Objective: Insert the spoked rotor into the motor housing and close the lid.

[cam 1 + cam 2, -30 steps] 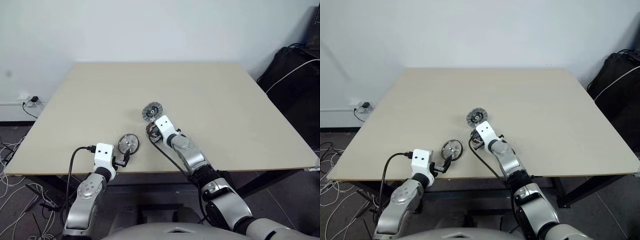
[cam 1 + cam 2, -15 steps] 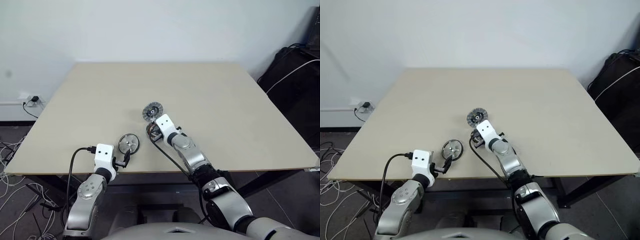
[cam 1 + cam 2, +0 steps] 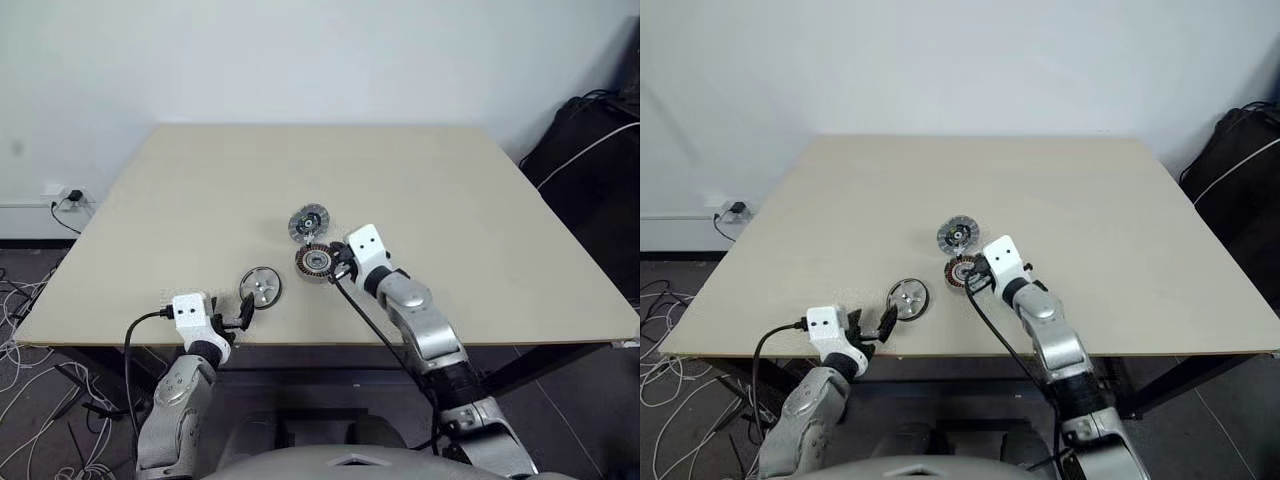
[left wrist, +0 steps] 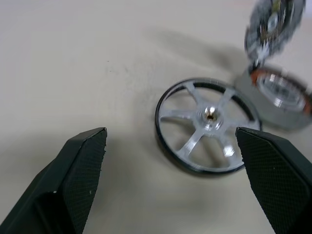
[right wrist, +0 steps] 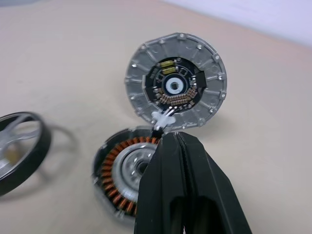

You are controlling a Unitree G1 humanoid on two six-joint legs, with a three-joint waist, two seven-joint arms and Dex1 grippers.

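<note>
- Spoked rotor (image 4: 205, 126) is not in the motor housing yet, so the main job is not done.
- Left gripper (image 4: 173, 168) has its two black fingers (image 4: 80, 158) spread wide. The rotor lies flat on the table (image 3: 200, 180) ahead of them, in line with the gap, but they do not touch it.
- Right gripper (image 5: 181, 146) has its fingers pressed together and holds nothing. It hangs just over the motor housing (image 5: 124, 168).
- The motor housing lies on the table near the middle, with its copper ring facing up and nothing inside it.
- The lid (image 5: 175, 87) is just behind the housing, touching its far edge or very close to it. Its side with the dark middle faces the camera. It looks tilted up, but I cannot tell for sure.
- Still to do, I think: grab the rotor, put it in the housing, then shut the lid on top.
</note>
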